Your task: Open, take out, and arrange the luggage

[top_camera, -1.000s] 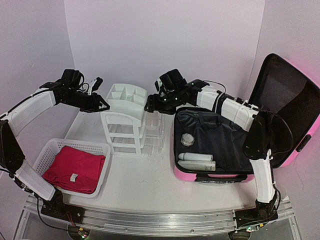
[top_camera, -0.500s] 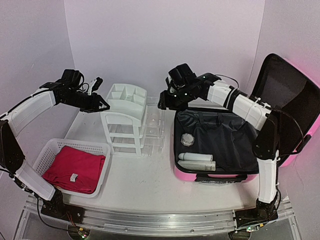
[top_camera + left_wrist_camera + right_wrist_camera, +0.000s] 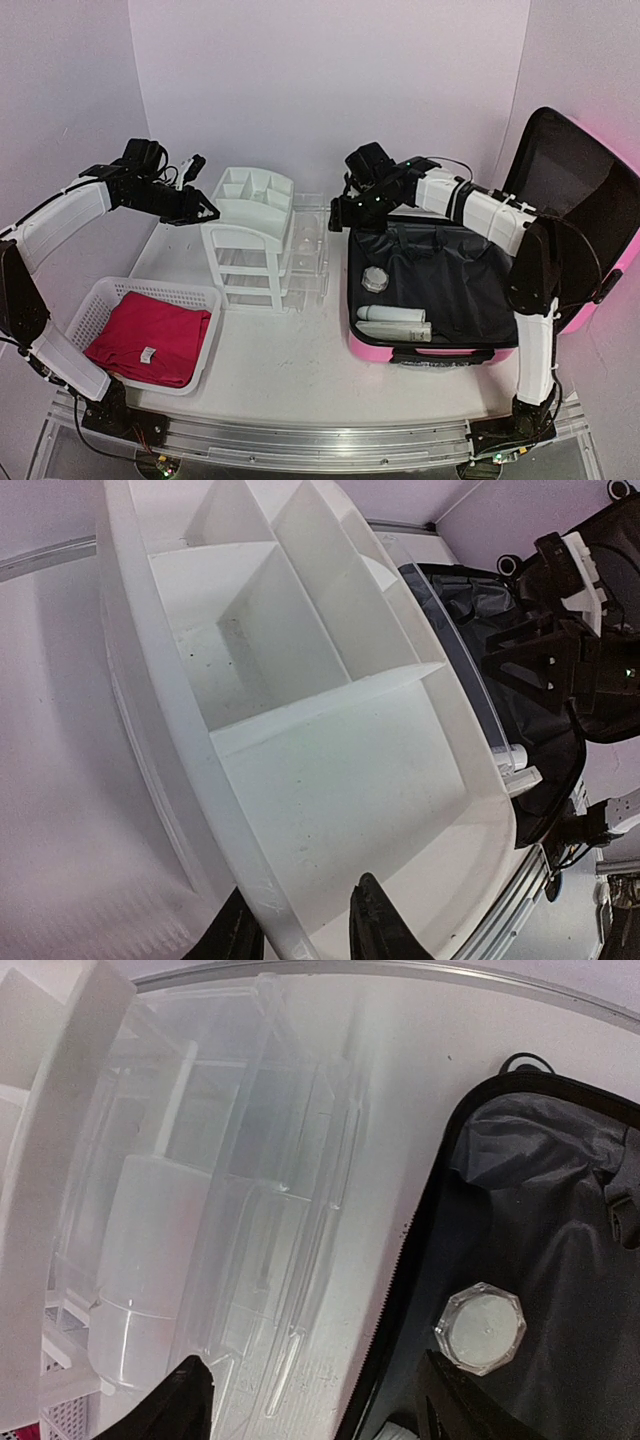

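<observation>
Right pincer swung back toward the open pink suitcase on the bench's right, fingers apart, empty; left pincer hung still, part open, by the white organizer's rim. Jar and bottles were yet to come out.

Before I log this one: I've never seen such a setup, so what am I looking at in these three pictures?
Two robot arms, a left arm and a right arm, are bolted at a table's near edge. The wide picture looks down from above and behind them; the other two come from cameras on their wrists. On the table stand a white basket holding a red cloth, a white organizer, a clear plastic holder beside it, and an open pink suitcase with a small jar and white bottles inside. The left gripper hangs still, part open, by the organizer's rim. The right gripper hovers open and empty by the suitcase's far corner.
</observation>
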You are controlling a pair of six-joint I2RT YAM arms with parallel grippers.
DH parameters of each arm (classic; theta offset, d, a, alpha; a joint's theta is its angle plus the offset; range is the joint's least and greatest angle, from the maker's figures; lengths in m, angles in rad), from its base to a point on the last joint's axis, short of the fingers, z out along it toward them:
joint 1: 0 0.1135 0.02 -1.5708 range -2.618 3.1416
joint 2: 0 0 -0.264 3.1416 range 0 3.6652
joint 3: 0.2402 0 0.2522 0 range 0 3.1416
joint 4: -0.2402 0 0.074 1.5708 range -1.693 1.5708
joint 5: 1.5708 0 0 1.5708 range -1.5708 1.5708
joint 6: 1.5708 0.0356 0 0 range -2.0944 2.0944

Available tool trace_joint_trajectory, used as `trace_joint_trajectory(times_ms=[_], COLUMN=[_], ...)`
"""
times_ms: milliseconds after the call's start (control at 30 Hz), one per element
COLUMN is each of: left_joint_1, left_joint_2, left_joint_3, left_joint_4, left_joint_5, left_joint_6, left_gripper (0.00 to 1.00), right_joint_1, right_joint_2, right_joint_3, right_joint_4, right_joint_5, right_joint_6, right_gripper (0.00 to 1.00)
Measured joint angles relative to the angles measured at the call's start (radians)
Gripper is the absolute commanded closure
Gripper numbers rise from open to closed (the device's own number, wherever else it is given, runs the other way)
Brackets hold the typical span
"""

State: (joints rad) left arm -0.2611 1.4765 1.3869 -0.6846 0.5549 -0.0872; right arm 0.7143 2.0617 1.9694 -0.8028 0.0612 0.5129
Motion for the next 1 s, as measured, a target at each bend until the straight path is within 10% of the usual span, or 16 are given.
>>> trace_joint_trajectory(times_ms=[1000], left_joint_1=[0.005], left_joint_2=[0.000], left_joint_3=[-0.001], left_joint_4=[0.000], left_joint_5=[0.000], left_joint_6=[-0.014], left_gripper=[0.70], right_joint_1=[0.077], right_joint_2=[0.284], right_joint_3=[0.321], right_joint_4=[-0.019], right_joint_5=[-0.093], right_joint_6=[0.038], right_gripper=[0.02])
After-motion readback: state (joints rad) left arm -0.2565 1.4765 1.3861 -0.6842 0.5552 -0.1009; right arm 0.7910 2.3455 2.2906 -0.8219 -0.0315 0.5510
